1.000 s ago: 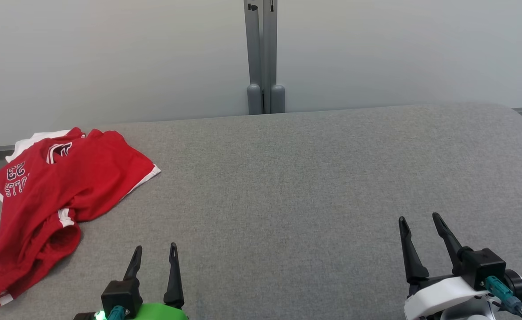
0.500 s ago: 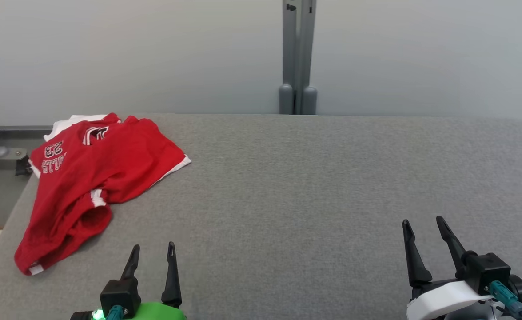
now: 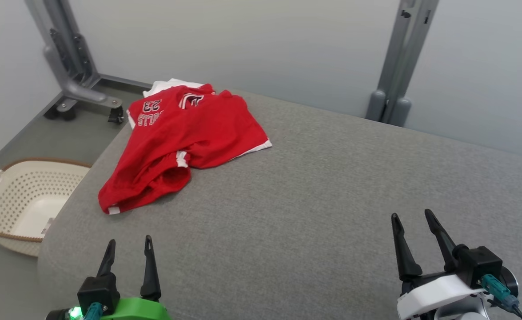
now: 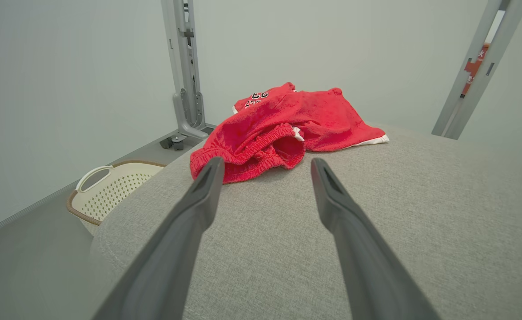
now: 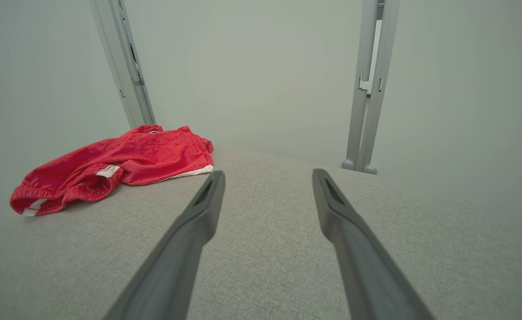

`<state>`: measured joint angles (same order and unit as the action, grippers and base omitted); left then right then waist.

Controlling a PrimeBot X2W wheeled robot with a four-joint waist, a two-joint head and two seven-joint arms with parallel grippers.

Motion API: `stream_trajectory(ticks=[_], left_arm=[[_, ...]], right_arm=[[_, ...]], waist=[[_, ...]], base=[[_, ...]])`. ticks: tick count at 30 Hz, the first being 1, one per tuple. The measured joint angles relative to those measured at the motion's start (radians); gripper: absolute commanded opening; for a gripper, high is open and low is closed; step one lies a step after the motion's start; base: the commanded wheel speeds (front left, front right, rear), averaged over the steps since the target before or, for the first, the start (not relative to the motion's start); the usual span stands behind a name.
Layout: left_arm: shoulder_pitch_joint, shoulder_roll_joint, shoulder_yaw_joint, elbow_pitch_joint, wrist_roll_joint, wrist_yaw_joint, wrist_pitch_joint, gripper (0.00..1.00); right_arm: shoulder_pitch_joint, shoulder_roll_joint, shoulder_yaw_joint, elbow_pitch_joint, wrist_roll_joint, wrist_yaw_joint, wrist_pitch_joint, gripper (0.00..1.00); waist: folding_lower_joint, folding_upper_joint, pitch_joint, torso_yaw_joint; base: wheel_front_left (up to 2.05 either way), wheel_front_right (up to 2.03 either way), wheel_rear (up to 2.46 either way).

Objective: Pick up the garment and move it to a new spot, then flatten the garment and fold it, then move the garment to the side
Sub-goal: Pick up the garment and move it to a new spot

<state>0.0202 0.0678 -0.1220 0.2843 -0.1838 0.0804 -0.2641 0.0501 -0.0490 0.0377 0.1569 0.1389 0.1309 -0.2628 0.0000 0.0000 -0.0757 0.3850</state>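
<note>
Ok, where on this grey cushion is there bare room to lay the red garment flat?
Bare: the middle and right of the cushion, bordered by the red garment, the grey post behind, and the left gripper and right gripper in front. Crowded: only the far left corner, where the garment lies bunched.

1. Red garment (image 3: pixel 185 146): one heap; whether it is one piece or two I cannot tell.
2. White cloth (image 3: pixel 167 84) under it: one.
3. Basket (image 3: pixel 43 161): one.
4. Posts: two, left post (image 3: pixel 67 58) and right post (image 3: pixel 403 62).
5. Table (image 3: pixel 309 200): one.
6. Grippers: two, left gripper (image 3: pixel 129 241) and right gripper (image 3: pixel 410 214).
7. Fingers (image 3: pixel 149 271): four, two on each gripper.
</note>
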Motion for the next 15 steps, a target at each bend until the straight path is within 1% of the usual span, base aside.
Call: stream_trajectory(ticks=[4,7,15], left_arm=[[0.009,0.000,0.027,-0.028,-0.002,0.012,0.000,1.00],[0.016,-0.002,0.040,-0.044,-0.002,0.017,0.000,1.00],[0.032,-0.009,0.057,-0.059,-0.002,0.018,0.000,1.00]], right_arm=[[-0.032,0.001,0.022,0.005,-0.005,0.000,0.000,1.00],[-0.045,0.001,0.034,0.014,-0.011,0.000,0.000,1.00],[-0.057,0.001,0.047,0.021,-0.014,0.000,0.000,1.00]], waist=[[0.0000,0.0000,0.013,0.059],[0.0000,0.0000,0.027,0.087],[0.0000,0.0000,0.058,0.116]], base=[[0.00,0.00,0.00],[0.00,0.00,0.00],[0.00,0.00,0.00]])
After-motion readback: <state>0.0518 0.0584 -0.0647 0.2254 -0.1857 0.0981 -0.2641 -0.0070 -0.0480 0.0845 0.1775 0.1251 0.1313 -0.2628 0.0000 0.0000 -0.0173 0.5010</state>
